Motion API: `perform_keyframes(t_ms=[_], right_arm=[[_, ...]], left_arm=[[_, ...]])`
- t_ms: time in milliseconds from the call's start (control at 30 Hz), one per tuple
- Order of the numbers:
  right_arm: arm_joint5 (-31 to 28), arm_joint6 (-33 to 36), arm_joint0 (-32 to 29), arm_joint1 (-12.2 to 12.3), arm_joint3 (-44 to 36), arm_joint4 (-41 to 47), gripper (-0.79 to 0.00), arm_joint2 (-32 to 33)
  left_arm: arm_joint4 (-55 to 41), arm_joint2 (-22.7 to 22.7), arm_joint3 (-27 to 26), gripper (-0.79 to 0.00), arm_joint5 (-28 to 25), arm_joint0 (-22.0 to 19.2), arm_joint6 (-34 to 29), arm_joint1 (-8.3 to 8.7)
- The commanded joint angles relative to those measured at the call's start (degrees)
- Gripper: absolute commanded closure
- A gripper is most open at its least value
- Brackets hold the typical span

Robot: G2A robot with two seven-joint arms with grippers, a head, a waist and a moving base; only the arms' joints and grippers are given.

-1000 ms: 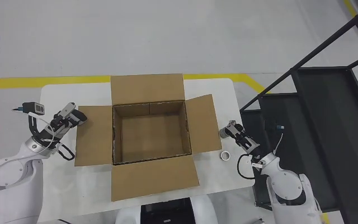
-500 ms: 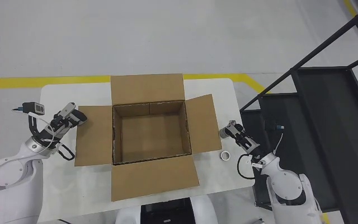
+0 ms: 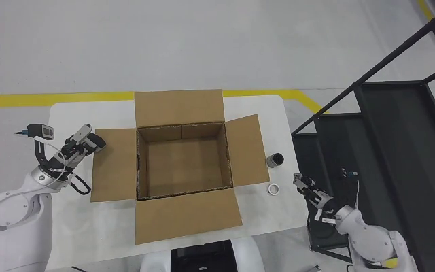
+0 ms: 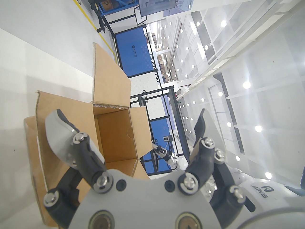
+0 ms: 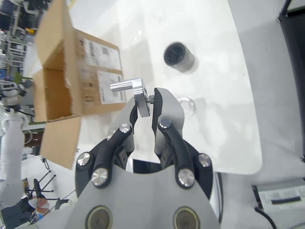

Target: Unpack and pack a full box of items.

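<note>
**At the lower right of the top view, the right hand pinches a metal part off the tabletop's edge**

The right hand (image 3: 304, 183) grips a small bright metal part (image 5: 140, 94) by its flat plate; the round pin juts sideways, toward the box. The open, empty-looking box (image 3: 182, 132) lies left of it at the frame's centre. A black cylinder (image 3: 275, 160) and a pale ring (image 3: 274, 188) lie between them on the tabletop (image 3: 272, 115). The left hand (image 3: 92, 138), fingers spread, hangs at the box's far left flap, so packing probably falls to the right arm.
</note>
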Motion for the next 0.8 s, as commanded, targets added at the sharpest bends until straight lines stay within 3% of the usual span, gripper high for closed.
perform_keyframes(t_ms=[0,167,467,767], right_arm=[[1.04,-1.52,-0.02,0.1,2.29,-6.86,0.0,-1.67],[5.48,-7.1,2.39,-0.08,8.86,-16.44,0.0,-7.45],[21.61,-12.4,9.3,-0.53,16.24,-27.72,0.0,-13.41],[23.15,-9.18,10.3,-0.4,16.77,-29.21,0.0,-15.07]], left_arm=[[0.0,0.0,0.0,-0.785,0.0,0.0,0.0,0.0],[0.0,0.0,0.0,-0.785,0.0,0.0,0.0,0.0],[0.0,0.0,0.0,-0.785,0.0,0.0,0.0,0.0],[0.0,0.0,0.0,-0.785,0.0,0.0,0.0,0.0]])
